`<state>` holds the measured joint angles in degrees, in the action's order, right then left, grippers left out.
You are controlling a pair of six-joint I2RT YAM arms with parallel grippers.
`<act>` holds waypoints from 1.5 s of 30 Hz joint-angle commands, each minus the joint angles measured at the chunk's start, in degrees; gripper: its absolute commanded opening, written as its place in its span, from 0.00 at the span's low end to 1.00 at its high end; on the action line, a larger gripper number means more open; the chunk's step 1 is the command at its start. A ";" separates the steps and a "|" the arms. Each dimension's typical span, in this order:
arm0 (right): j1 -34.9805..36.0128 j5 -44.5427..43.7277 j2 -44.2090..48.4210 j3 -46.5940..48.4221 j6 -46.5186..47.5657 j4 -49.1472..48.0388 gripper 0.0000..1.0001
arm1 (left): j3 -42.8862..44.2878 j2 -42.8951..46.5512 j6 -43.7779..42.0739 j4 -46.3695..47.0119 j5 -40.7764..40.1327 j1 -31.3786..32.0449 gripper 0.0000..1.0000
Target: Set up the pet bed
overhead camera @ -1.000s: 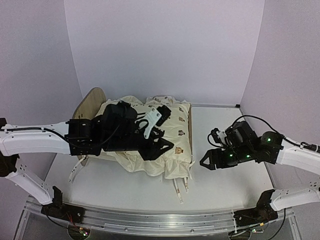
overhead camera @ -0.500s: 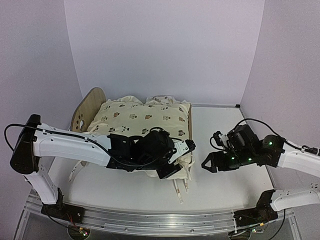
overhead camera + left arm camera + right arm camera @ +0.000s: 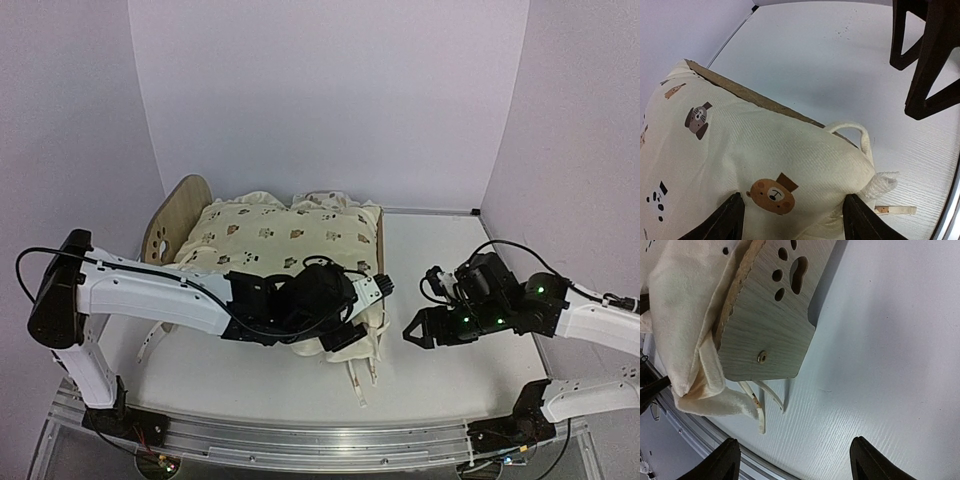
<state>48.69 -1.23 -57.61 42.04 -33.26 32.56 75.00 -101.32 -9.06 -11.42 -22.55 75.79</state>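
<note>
Left claw (image 3: 795, 222) has moved down to corner of cushion (image 3: 740, 150)

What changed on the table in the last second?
The left gripper moved down to the near right corner of the cushion, and the cushion still lies in the pet bed. The right gripper stayed hovering open beside the footboard.
</note>
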 commanded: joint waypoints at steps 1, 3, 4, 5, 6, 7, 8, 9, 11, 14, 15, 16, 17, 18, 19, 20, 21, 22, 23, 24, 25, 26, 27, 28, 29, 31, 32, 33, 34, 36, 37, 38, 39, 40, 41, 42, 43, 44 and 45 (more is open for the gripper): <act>0.08 0.80 0.70 -0.54 -0.47 -1.29 0.76 | 3.06 -1.82 -1.60 1.32 -4.00 -0.94 0.59; 0.12 2.39 0.58 -0.58 -0.41 -1.50 0.76 | 2.85 -1.59 -1.67 1.97 -4.14 -1.87 0.42; 0.13 2.80 0.57 -0.61 -0.37 -1.70 0.76 | 2.58 -1.21 -1.82 2.64 -3.99 -2.23 0.32; 0.10 3.14 0.56 -0.64 -0.24 -1.96 0.76 | 2.17 -0.68 -1.94 3.61 -3.97 -2.35 0.23; 0.16 3.46 0.56 -0.64 -0.09 -2.34 0.75 | 1.70 0.01 -1.92 4.42 -4.04 -2.37 0.12; 0.15 3.72 0.60 -0.69 -0.06 -2.82 0.75 | 1.36 0.76 -1.71 4.91 -3.87 -2.40 0.05; 0.13 4.23 0.62 -0.80 -0.06 -3.56 0.74 | 0.98 1.82 -1.42 5.43 -3.36 -2.40 0.02; 0.10 4.94 0.56 -0.87 -0.06 -4.57 0.74 | 0.55 3.06 -1.16 5.98 -2.79 -2.40 0.00; 0.17 7.06 0.09 -0.97 0.01 -7.06 0.72 | -0.33 5.60 -0.48 6.80 -2.22 -2.56 0.00; 0.75 10.02 -1.45 -0.95 0.50 -11.20 0.70 | -1.00 9.39 1.13 7.12 -1.17 -3.27 0.00; 1.07 10.43 -2.20 -0.79 0.67 -12.33 0.70 | -1.20 10.57 1.82 7.11 -0.69 -3.74 0.00; 1.33 10.94 -2.89 -0.61 0.86 -13.63 0.69 | -1.46 12.05 2.70 7.11 -0.14 -4.20 0.00; 1.57 11.33 -3.75 -0.29 1.12 -14.66 0.69 | -1.87 13.25 3.55 7.16 0.53 -4.83 0.00; 1.86 11.71 -4.67 0.05 1.40 -15.48 0.69 | -2.25 14.34 4.33 7.20 1.26 -5.44 0.00; 2.17 12.16 -5.57 0.37 1.72 -16.36 0.68 | -2.54 15.51 5.01 7.18 2.11 -6.02 0.00; 2.45 12.59 -6.40 0.70 2.04 -17.24 0.68 | -2.86 16.49 5.47 7.11 2.92 -6.52 0.00; 2.67 12.84 -7.09 1.04 2.30 -17.88 0.68 | -3.19 17.14 5.76 6.95 3.46 -6.86 0.00; 2.91 12.88 -7.86 1.30 2.64 -18.54 0.68 | -3.38 17.80 6.00 6.86 3.99 -7.24 0.00; 3.09 12.81 -8.46 1.63 2.82 -19.03 0.68 | -3.65 18.21 6.21 6.89 4.33 -7.43 0.00; 3.25 12.81 -8.98 1.85 2.96 -19.53 0.68 | -3.76 18.51 6.49 6.87 4.45 -7.65 0.00; 3.44 12.81 -9.61 2.16 3.16 -20.00 0.68 | -3.87 18.77 6.74 6.86 4.59 -7.86 0.00; 3.68 12.79 -10.47 2.64 3.48 -20.43 0.68 | -3.97 18.98 6.91 6.85 4.78 -8.02 0.00; 3.91 12.71 -10.98 3.27 3.81 -20.63 0.68 | -4.04 19.07 7.03 6.91 4.87 -8.15 0.00; 4.26 12.60 -11.67 3.95 4.29 -20.68 0.68 | -4.12 19.12 7.09 7.00 4.98 -8.31 0.00; 4.71 12.41 -12.39 4.66 4.89 -20.76 0.68 | -4.23 19.14 7.19 7.10 5.06 -8.46 0.00; 5.82 12.24 -14.11 5.86 6.21 -21.14 0.68 | -4.18 19.14 7.47 7.19 4.88 -8.64 0.00; 6.35 12.15 -15.05 6.35 6.85 -21.38 0.68 | -4.11 19.14 7.63 7.20 4.78 -8.75 0.00; 7.04 12.05 -16.36 6.88 7.64 -21.62 0.68 | -4.08 19.14 7.78 7.32 4.69 -8.90 0.00; 7.71 11.57 -17.62 7.53 8.28 -21.71 0.67 | -4.06 19.20 7.99 7.45 4.46 -9.06 0.00; 9.11 9.25 -19.87 8.81 9.25 -21.83 0.67 | -4.01 19.45 8.42 7.65 4.11 -9.31 0.00; 9.72 7.94 -20.69 9.30 9.85 -22.01 0.65 | -3.94 19.55 8.52 7.71 4.10 -9.35 0.00; 10.51 5.83 -21.64 9.68 10.57 -22.24 0.63 | -3.94 19.64 8.53 7.72 3.97 -9.42 0.00; 11.16 3.86 -22.47 10.14 11.15 -22.42 0.61 | -4.01 19.79 8.53 7.78 3.91 -9.51 0.00; 11.68 2.22 -23.14 10.58 11.82 -22.58 0.59 | -4.08 19.92 8.53 7.81 3.87 -9.63 0.00; 12.10 0.36 -23.67 10.99 12.43 -22.77 0.56 | -4.16 20.01 8.53 7.82 3.82 -9.69 0.00; 12.41 -2.02 -24.10 11.28 12.86 -23.00 0.54 | -4.26 20.11 8.53 7.79 3.77 -9.77 0.00; 12.59 -3.97 -24.37 11.42 13.23 -23.20 0.53 | -4.37 20.20 8.53 7.78 3.75 -9.80 0.00; 12.65 -5.71 -24.50 11.45 13.43 -23.38 0.52 | -4.51 20.29 8.53 7.80 3.68 -9.83 0.00; 12.67 -7.31 -24.59 11.42 13.60 -23.59 0.51 | -4.67 20.39 8.53 7.84 3.61 -9.88 0.00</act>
<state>60.91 0.89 -81.66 50.86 -22.51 11.33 70.47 -84.01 -1.39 -7.42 -18.11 66.42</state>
